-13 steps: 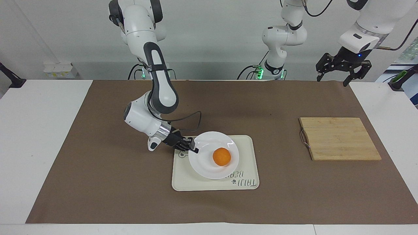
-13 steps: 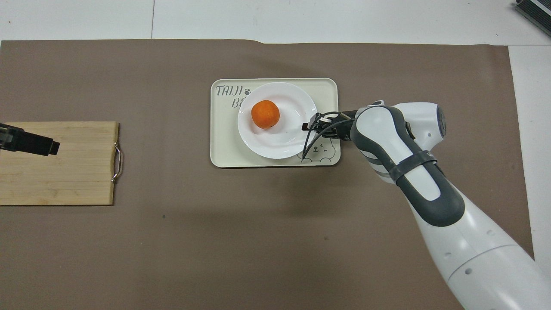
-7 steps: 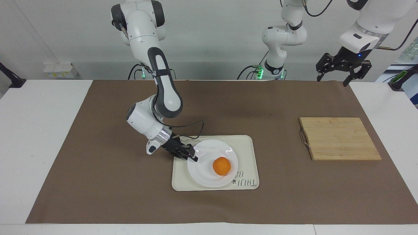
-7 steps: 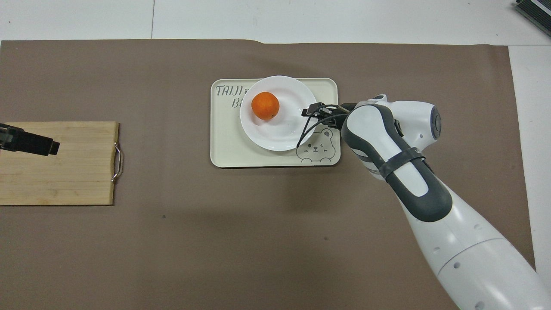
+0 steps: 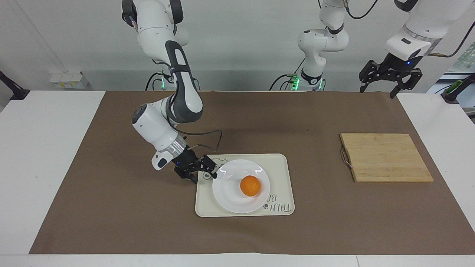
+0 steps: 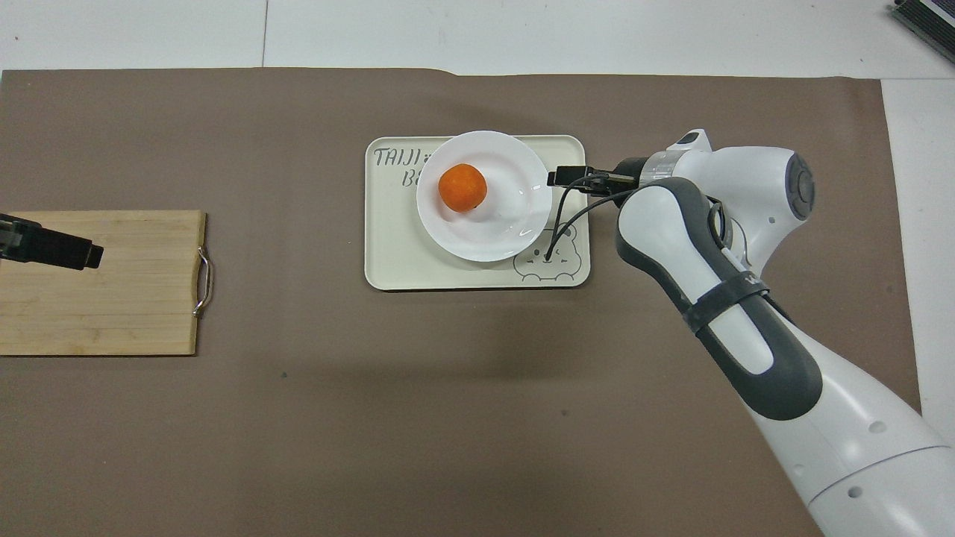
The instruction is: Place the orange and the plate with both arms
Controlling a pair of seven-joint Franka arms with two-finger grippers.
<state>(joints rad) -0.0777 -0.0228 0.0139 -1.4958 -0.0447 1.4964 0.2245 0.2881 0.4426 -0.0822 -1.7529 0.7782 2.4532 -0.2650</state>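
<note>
The orange [image 5: 249, 185] [image 6: 462, 187] lies in the white plate [image 5: 227, 193] [image 6: 492, 233], which rests flat on the cream tray [image 5: 282, 164] [image 6: 388, 257]. My right gripper [image 5: 200, 174] [image 6: 568, 177] is low and open, just off the plate's rim on the side toward the right arm's end, holding nothing. My left gripper [image 5: 386, 87] [image 6: 66, 252] hangs open and empty, raised over the wooden board at the left arm's end, where that arm waits.
A wooden cutting board [image 5: 386, 157] [image 6: 112, 298] with a metal handle lies toward the left arm's end of the brown mat. The right arm's cable loops over the tray corner with the bear drawing.
The right gripper opened and let go of the plate's rim, then drew back a little. The left arm has not moved.
</note>
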